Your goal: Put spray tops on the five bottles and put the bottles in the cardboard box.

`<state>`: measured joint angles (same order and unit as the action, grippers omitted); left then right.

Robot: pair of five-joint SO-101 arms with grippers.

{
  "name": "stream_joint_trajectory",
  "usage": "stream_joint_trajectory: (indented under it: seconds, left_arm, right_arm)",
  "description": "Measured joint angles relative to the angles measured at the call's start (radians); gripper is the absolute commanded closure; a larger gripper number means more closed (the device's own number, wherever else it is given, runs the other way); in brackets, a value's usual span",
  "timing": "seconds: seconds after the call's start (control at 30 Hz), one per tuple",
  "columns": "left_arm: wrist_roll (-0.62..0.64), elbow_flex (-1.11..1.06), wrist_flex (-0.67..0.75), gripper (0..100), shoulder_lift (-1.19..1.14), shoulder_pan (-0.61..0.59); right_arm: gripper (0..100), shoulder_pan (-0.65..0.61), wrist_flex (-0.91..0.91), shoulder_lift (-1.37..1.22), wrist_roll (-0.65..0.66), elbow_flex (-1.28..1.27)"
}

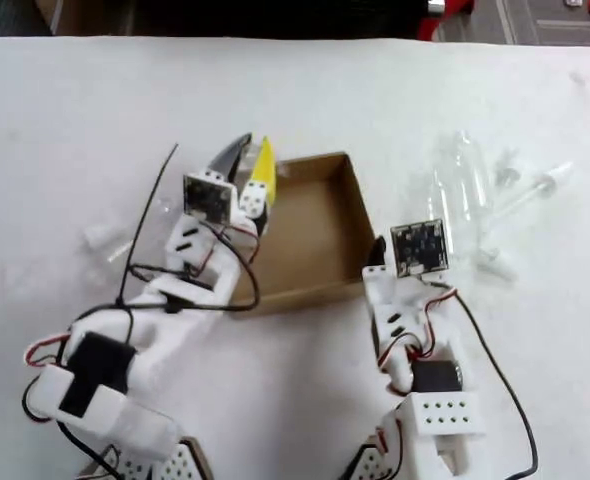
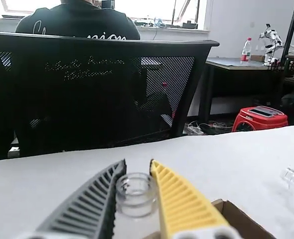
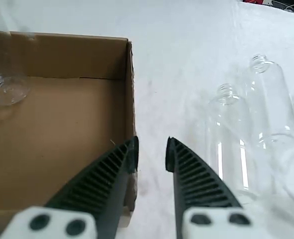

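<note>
My left gripper [image 2: 138, 165], with one grey and one yellow finger, is shut on the neck of an uncapped clear bottle [image 2: 136, 195]. It holds the bottle upright at the far left corner of the cardboard box [image 1: 315, 235]; the bottle's base [image 3: 5, 87] hangs inside the box [image 3: 62, 134]. My right gripper [image 3: 151, 152] stands open and holds nothing, just above the box's right wall. Two more open clear bottles [image 3: 231, 144] [image 3: 269, 99] lie on the table to the right of the box. Spray tops [image 1: 540, 187] [image 1: 495, 264] lie beyond them.
White table all round. A small clear piece [image 1: 105, 240] lies left of the left arm. Past the far table edge stands a black mesh chair [image 2: 97, 84] with a person seated behind it. The left arm's cables [image 1: 150, 215] loop above the table.
</note>
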<state>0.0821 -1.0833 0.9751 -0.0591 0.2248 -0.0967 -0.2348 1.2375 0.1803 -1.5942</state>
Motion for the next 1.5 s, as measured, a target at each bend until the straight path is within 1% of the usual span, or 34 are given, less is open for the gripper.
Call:
stream_joint_trajectory:
  seconds: [0.3,0.53,1.07,1.13,1.3,1.4,1.5]
  left_arm:
    - [0.003,0.052,0.000,98,-0.060,-0.063]
    - [0.002,0.055,0.000,98,-0.101,-0.064]
    - [-0.003,0.055,0.000,97,-0.101,-0.072]
    - [-0.003,0.055,0.000,95,-0.101,-0.072]
    - [-0.006,0.055,0.000,82,-0.101,-0.072]
    - [-0.006,0.040,-0.008,82,-0.084,-0.072]
    - [0.017,0.040,-0.058,82,-0.044,-0.072]
  right_arm:
    - [91.5,0.000,0.000,0.000,0.000,0.000]
    - [91.5,0.000,0.000,0.000,0.000,0.000]
    - [91.5,0.000,0.000,0.000,0.000,0.000]
    - [91.5,0.000,0.000,0.000,0.000,0.000]
    - [91.5,0.000,0.000,0.000,0.000,0.000]
    - [91.5,0.000,0.000,0.000,0.000,0.000]
    - [91.5,0.000,0.000,0.000,0.000,0.000]
